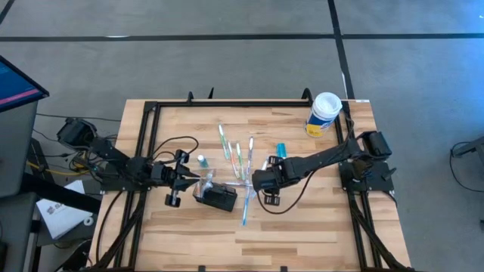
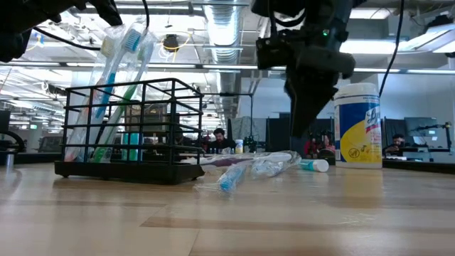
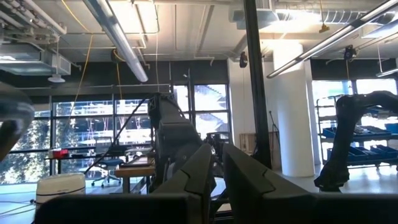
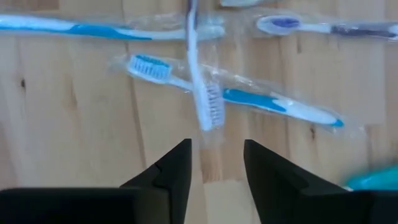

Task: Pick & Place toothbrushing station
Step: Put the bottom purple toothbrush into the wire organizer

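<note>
The toothbrushing station is a black wire-walled holder standing on the table's near middle, with several toothbrushes leaning upright in it. Wrapped toothbrushes lie flat on the wood to its right. My left gripper is just left of the holder, level, shut and empty. My right gripper points down, open, above a white toothbrush and a blue-and-white one, touching neither.
A yellow-and-white canister with a white lid stands at the far right corner. Small teal items lie among the brushes. A black frame edges the table. People sit in the room behind.
</note>
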You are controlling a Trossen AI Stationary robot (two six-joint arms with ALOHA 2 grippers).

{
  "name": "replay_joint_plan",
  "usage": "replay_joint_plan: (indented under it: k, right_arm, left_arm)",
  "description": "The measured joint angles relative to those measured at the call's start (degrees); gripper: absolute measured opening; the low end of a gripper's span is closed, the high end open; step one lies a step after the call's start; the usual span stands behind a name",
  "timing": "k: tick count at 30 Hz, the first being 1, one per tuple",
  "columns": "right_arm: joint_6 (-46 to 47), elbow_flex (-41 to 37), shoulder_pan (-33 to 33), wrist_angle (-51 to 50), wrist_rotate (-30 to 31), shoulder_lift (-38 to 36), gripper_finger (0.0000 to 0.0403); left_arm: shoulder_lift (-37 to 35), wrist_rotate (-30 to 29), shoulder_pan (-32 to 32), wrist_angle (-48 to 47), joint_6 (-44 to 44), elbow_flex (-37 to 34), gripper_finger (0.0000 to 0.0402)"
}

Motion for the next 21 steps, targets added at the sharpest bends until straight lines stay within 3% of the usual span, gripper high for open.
replay_joint_plan:
  k: [11, 21]
  right_arm:
    - [-1.12, -3.46, -1.49, 4.92, -0.11, 0.02, 0.0200]
    - [-1.12, -4.79, -1.76, 8.07, -0.14, 0.11, 0.0205]
  left_arm:
    - [0.02, 0.02, 0.00, -0.17, 0.00, 0.00, 0.0035]
    - [0.02, 0.02, 0.00, -0.17, -0.01, 0.00, 0.0035]
